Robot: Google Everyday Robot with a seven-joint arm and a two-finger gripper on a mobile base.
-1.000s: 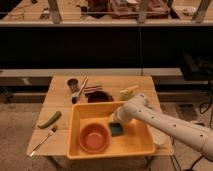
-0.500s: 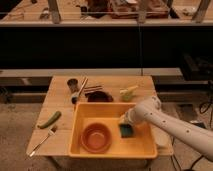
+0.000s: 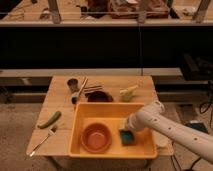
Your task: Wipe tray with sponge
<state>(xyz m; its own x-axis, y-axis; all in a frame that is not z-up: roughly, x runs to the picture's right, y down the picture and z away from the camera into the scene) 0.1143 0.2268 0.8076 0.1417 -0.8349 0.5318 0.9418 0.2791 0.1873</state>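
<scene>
The yellow-orange tray (image 3: pixel 82 116) sits at the front of the wooden table. The dark teal sponge (image 3: pixel 127 137) lies on the tray floor at the right, next to a round orange bowl (image 3: pixel 96 137). My gripper (image 3: pixel 129 127) reaches down into the tray from the right on a white arm (image 3: pixel 172 128), right above the sponge and touching it.
On the table behind the tray stand a dark cup (image 3: pixel 73 83), sticks, a dark dish (image 3: pixel 100 96) and a pale yellow-green item (image 3: pixel 128 92). A green cucumber-like vegetable (image 3: pixel 49 119) and a fork (image 3: pixel 42 141) lie left of the tray. Dark shelving rises behind the table.
The gripper and sponge have moved from the middle of the tray toward its right side and front. The bowl has stayed in place.
</scene>
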